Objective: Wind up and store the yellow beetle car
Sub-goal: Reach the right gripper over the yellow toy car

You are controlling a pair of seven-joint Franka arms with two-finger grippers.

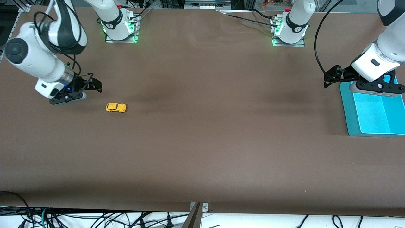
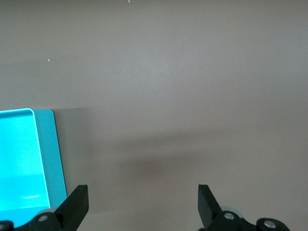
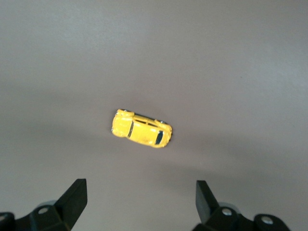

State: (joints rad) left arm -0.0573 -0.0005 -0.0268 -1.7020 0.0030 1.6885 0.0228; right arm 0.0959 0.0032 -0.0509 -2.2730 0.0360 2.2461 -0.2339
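The tiny yellow beetle-shaped toy car (image 1: 115,107) sits on the brown table (image 1: 202,142). The right gripper (image 1: 83,91) hovers beside it, released. The left gripper (image 1: 332,77) waits, released, by the shallow turquoise tray (image 1: 351,123).

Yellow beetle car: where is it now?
The yellow beetle car sits on the brown table toward the right arm's end, beside the open right hand.

Brown table (image 1: 202,142), yellow beetle car (image 1: 115,107) resting on its wheels toward the right arm's end, turquoise tray (image 1: 351,126) flat at the left arm's end, at three o'clock from the car, well apart.
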